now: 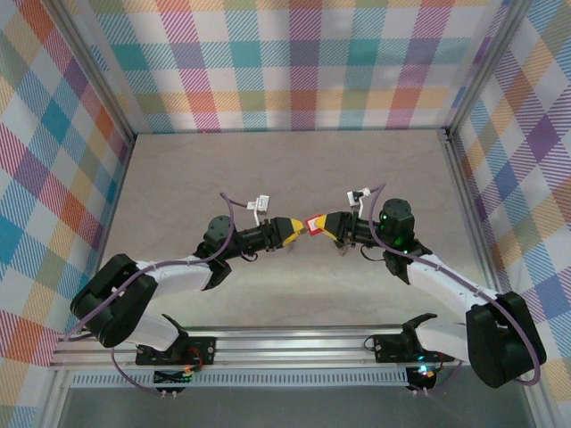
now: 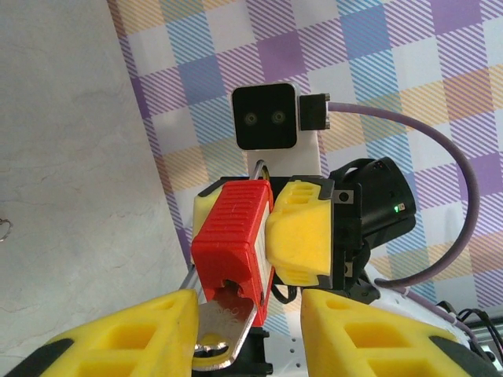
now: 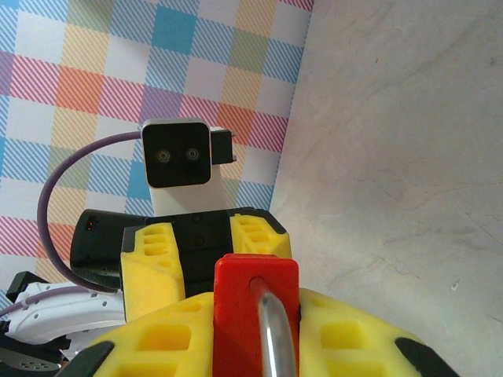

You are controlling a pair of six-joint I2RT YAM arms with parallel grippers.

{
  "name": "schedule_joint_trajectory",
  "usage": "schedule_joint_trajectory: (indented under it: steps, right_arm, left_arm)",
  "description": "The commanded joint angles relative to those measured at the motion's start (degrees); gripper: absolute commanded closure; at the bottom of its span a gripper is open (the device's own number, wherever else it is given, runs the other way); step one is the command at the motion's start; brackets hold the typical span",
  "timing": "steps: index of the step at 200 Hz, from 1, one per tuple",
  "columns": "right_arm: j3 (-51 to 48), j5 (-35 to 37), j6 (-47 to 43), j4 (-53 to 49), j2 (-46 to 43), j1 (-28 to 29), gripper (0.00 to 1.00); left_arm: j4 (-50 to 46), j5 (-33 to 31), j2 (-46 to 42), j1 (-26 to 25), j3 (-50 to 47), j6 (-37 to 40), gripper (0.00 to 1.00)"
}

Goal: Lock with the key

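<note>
— Overhead, what's listed?
— Left claw (image 1: 298, 226) meeting right claw (image 1: 323, 223) above the surface (image 1: 285, 169).
— Left wrist?
— Key (image 2: 222, 334) between open fingers, seated in red padlock (image 2: 233, 243).
— Right wrist?
— Padlock clamped, shackle (image 3: 273, 338) showing.

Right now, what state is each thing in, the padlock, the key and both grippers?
Padlock: held off the table, clamped in the right gripper.
Key: blade in the keyhole at the padlock's base, head between the left gripper's open fingers.
Shackle: metal bar enters the red body; whether it is latched cannot be told.
Left gripper: part open around key.
Right gripper: shut on padlock.
</note>
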Motion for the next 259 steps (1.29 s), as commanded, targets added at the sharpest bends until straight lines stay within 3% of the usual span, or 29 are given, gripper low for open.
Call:
schedule_joint_trajectory:
  steps: [1, 259]
  right_arm:
    - [1.7, 2.3, 0.6, 0.4, 1.7, 0.1, 1.00]
    - [2.6, 0.0, 4.5, -0.2, 5.0, -1.3, 1.00]
  left_arm:
    - [6.7, 5.2, -0.1, -3.4, 1.8, -1.3, 0.62]
    - [8.9, 6.7, 2.2, -4.8, 2.4, -1.1, 0.82]
